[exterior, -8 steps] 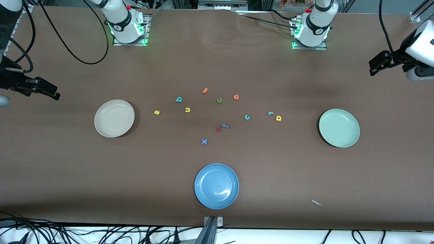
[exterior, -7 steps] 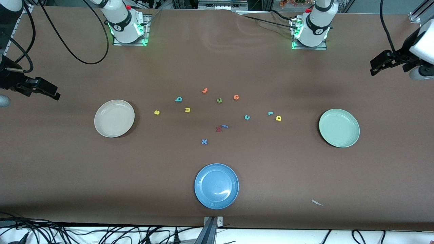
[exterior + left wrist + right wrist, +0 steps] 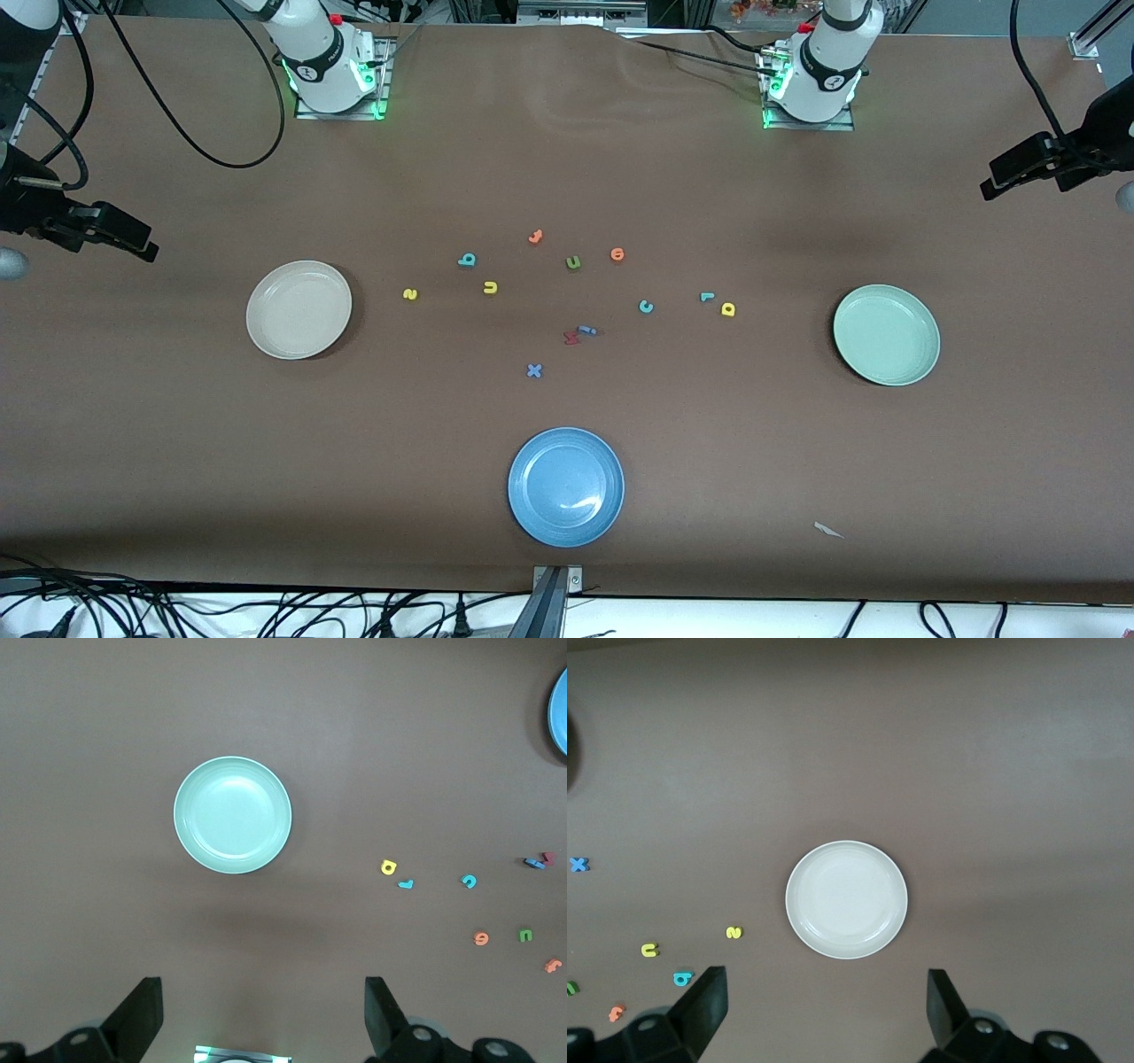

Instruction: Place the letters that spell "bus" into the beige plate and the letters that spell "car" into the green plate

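Note:
The teal "b" [image 3: 467, 260], yellow "u" [image 3: 490, 287] and yellow "s" [image 3: 409, 294] lie on the table beside the empty beige plate [image 3: 299, 309]. The teal "c" [image 3: 646, 307], teal "r" [image 3: 706, 297] and yellow "a" [image 3: 728, 309] lie toward the empty green plate [image 3: 886, 334]. My left gripper [image 3: 997, 182] hangs open, high over the left arm's end of the table, holding nothing; its wrist view shows the green plate [image 3: 232, 815]. My right gripper [image 3: 142, 241] hangs open and empty over the right arm's end, with the beige plate [image 3: 846, 899] in its wrist view.
A blue plate [image 3: 566, 486] sits nearest the front camera. Other letters lie among the task's own: a green u-shape [image 3: 573, 262], two orange ones [image 3: 535, 237] [image 3: 617, 255], a blue "i" [image 3: 588, 330] and a blue "x" [image 3: 534, 370]. A paper scrap [image 3: 828, 530] lies near the table's front edge.
My left arm has shifted slightly outward toward its end of the table, its white wrist leaving the front view. The right arm and all letters have stayed put.

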You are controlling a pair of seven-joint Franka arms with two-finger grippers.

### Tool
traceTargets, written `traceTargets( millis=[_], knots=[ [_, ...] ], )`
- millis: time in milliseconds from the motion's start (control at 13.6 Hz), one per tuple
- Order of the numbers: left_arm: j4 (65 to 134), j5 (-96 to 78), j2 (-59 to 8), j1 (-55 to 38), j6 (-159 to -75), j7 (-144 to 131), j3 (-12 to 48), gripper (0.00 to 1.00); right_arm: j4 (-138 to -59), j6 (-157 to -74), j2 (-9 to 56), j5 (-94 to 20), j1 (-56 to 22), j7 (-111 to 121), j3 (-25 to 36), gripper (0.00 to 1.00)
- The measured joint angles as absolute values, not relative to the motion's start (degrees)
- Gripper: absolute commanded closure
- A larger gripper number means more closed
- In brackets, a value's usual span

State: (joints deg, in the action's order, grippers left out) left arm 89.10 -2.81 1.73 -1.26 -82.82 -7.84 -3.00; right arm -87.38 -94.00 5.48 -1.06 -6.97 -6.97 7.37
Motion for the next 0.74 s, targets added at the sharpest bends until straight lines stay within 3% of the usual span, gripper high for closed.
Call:
traceTargets(
  millis=[737],
  knots=[
    [89.02, -2.83, 1.35, -1.76, -80.50, -7.85, -2.26, 0.00, -87.38, -93.98, 5.48, -1.06, -6.97, -6.97, 7.34, 0.01]
  ],
)
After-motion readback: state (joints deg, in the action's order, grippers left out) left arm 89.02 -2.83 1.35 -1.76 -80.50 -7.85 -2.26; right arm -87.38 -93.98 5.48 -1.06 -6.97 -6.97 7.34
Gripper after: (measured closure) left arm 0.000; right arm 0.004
